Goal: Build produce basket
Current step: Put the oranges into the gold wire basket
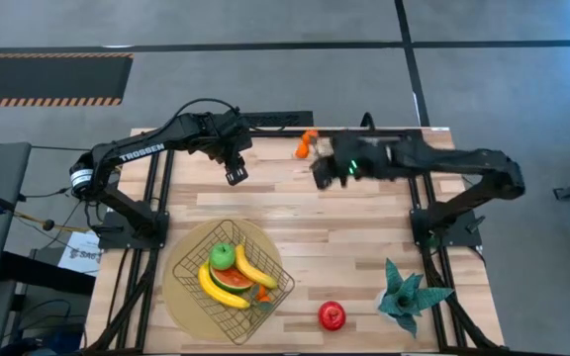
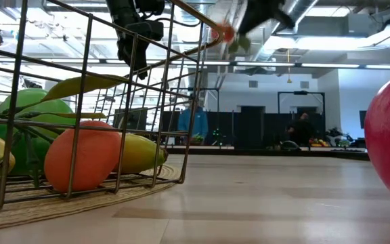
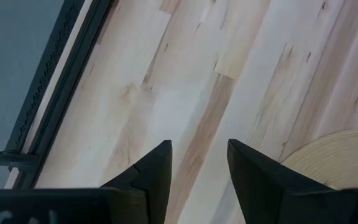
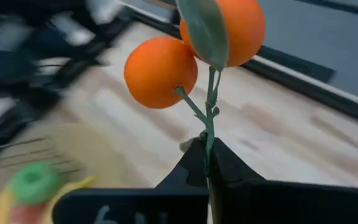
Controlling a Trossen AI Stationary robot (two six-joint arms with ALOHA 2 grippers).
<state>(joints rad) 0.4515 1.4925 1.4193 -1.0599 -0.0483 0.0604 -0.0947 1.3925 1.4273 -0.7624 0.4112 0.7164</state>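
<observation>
My right gripper (image 4: 209, 148) is shut on a sprig of two small leafy oranges (image 4: 160, 71), high above the far middle of the table (image 1: 307, 146). The wire basket (image 1: 188, 259) stands on a round tan disc (image 1: 176, 302) at the near left. It holds a green apple (image 1: 223, 257), two yellow bananas (image 1: 252, 267) and a red-orange wedge slice (image 1: 233, 280). A shiny red fruit (image 1: 332, 315) lies on the table near the front edge. My left gripper (image 1: 236, 175) hangs open above bare wood beyond the basket, with nothing between its fingers (image 3: 157, 165). My right gripper pinches the thin green stem (image 4: 210, 134) of the oranges between its two fingertips, at the stem's free end. The fingers come slanting down from the table's right side. Both oranges and the leaf (image 4: 205, 28) stick out beyond the fingertips, lifted clear of the table (image 2: 225, 32).
A teal spiky-leaved plant (image 1: 409, 292) stands at the near right. Black frame rails (image 1: 156, 198) run along both sides of the table. The red fruit lies between the basket and the plant. People stand in the room far behind the table (image 2: 195, 122).
</observation>
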